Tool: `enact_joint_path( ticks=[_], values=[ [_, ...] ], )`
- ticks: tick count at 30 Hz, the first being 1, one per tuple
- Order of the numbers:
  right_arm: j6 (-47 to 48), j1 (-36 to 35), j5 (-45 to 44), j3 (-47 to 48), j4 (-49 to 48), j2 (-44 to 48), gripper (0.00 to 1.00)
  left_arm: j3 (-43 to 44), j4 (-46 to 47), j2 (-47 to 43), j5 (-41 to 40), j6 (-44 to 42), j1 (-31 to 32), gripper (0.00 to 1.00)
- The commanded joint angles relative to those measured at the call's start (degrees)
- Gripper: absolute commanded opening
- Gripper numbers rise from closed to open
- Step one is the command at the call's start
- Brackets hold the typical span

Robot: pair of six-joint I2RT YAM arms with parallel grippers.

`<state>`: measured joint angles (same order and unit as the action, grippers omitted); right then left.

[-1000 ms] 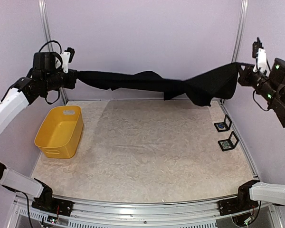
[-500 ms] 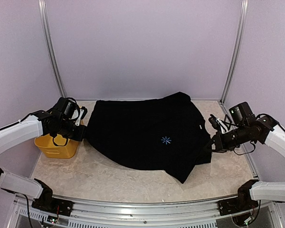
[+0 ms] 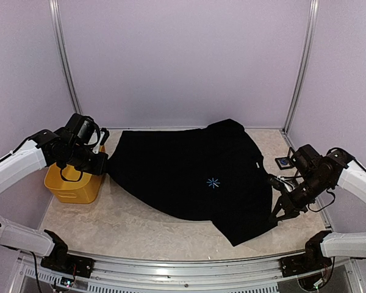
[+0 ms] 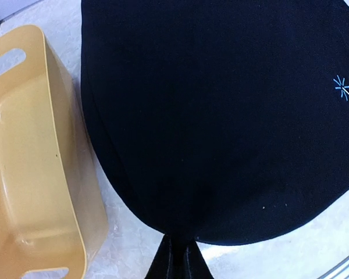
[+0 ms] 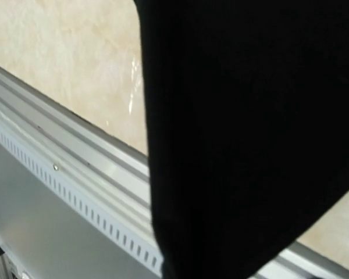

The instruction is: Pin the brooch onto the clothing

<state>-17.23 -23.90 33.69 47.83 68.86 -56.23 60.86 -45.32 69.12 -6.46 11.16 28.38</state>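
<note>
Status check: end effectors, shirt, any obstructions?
Left end effector shut on black T-shirt edge, right end effector shut on opposite corner. Shirt laid out, starburst mark up, no brooch on it. Yellow bin beside left edge.

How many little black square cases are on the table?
2: the cases by the table's right edge, one beyond the right arm and one hidden behind it. Others may hide behind that arm or under the T-shirt.
</note>
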Motion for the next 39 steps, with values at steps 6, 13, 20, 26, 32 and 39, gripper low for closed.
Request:
enact_joint_path(
  ticks=[6,13,20,26,32,39],
  values=[
    [1.13,-0.75,0.75,1.75,5.43,-0.36,0.26,-7.23,-11.29,-5.63,-1.88,9.23,1.11,0.21],
    [-2.10,-0.79,-10.89,16.84,8.97,-2.77,0.67,-0.42,-12.23,-9.70,-7.45,10.96,1.13,0.48],
    [-8.27,-0.79,-19.98,11.60,-17.75,-8.74,0.32,1.41,9.15,-0.43,5.96,9.18,15.40,0.29],
    [-6.89,-0.47,-24.56,7.14,-33.96,-23.92,0.10,5.56,29.60,18.05,11.22,-11.75,40.98,0.45],
    [-4.28,-0.10,-29.43,9.90,-38.08,-36.85,0.00,23.56,30.88,41.83,16.77,-26.64,47.64,0.61],
    [-3.77,0.09,-30.78,9.66,-41.10,-43.14,0.00,32.49,28.88,57.04,21.90,-36.53,49.98,0.74]
  ],
)
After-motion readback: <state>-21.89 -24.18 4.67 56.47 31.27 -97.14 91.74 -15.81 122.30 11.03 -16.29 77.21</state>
